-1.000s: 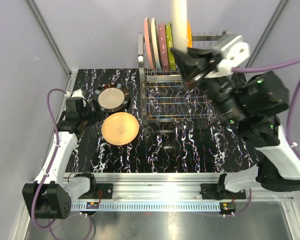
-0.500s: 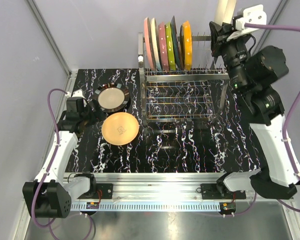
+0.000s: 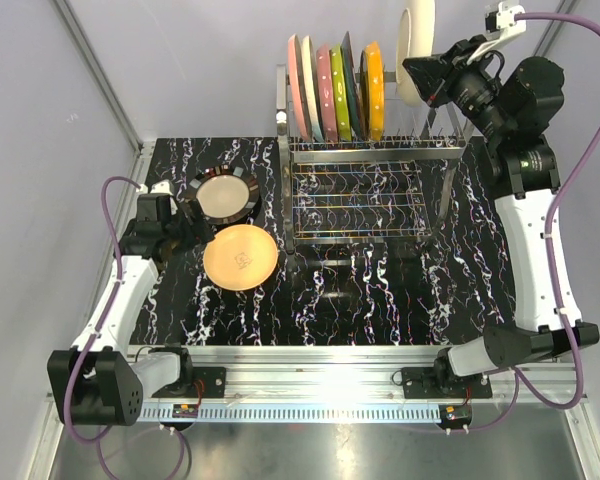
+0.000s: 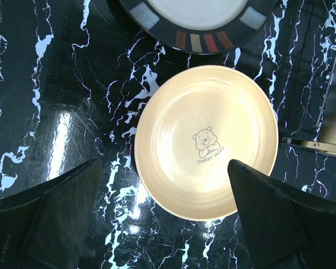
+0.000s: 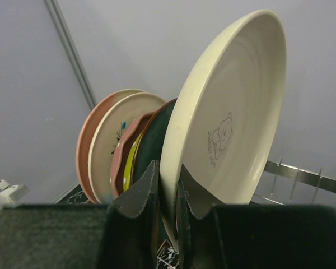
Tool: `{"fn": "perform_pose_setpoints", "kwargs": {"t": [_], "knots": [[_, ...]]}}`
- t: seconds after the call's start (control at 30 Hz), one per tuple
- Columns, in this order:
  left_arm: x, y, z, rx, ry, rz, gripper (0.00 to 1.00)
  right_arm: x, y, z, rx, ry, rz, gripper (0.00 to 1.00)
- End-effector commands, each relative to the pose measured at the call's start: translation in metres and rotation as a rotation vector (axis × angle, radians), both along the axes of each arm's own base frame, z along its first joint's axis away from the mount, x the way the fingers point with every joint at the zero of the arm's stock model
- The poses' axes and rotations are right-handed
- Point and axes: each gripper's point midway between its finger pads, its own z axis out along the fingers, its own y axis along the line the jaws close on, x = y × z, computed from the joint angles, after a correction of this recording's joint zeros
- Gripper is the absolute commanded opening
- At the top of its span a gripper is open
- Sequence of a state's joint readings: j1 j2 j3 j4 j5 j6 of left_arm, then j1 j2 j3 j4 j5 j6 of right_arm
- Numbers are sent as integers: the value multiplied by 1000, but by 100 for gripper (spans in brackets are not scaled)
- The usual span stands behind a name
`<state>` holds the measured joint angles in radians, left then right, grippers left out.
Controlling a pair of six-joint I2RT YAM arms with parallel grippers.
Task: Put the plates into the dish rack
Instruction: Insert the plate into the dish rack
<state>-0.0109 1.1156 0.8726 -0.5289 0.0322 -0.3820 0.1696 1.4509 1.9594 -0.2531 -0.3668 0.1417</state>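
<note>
Right end effector [image 5: 165, 185]: is gripping the cream plate [image 5: 229, 112] by its lower rim, holding it on edge above the far right end of the rack [image 3: 360, 190], right of the racked plates [image 3: 335, 80].
Racked plates: six are standing upright, side by side, at the rack's far left.
Left end effector [image 4: 163, 164]: is gaping wide, hovering over the peach plate [image 4: 207, 140].
Peach plate: is lying flat on the bench [image 3: 380, 290], just beside the black-rimmed plate [image 3: 226, 195], left of the rack.

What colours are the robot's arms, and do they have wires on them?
Both the left arm and the right arm have smooth white shells with chunky black joints. A purple cable loops along each. The left end effector and right end effector have dark, wedge-shaped fingers.
</note>
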Motion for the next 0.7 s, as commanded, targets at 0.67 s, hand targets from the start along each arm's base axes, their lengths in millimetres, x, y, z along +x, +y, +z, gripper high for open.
{"fn": "perform_pose_setpoints", "kwargs": {"t": [0.67], "knots": [[9,-2,-2,-5,-4,-27,99,13,1,-39,111,90,286,5]]}}
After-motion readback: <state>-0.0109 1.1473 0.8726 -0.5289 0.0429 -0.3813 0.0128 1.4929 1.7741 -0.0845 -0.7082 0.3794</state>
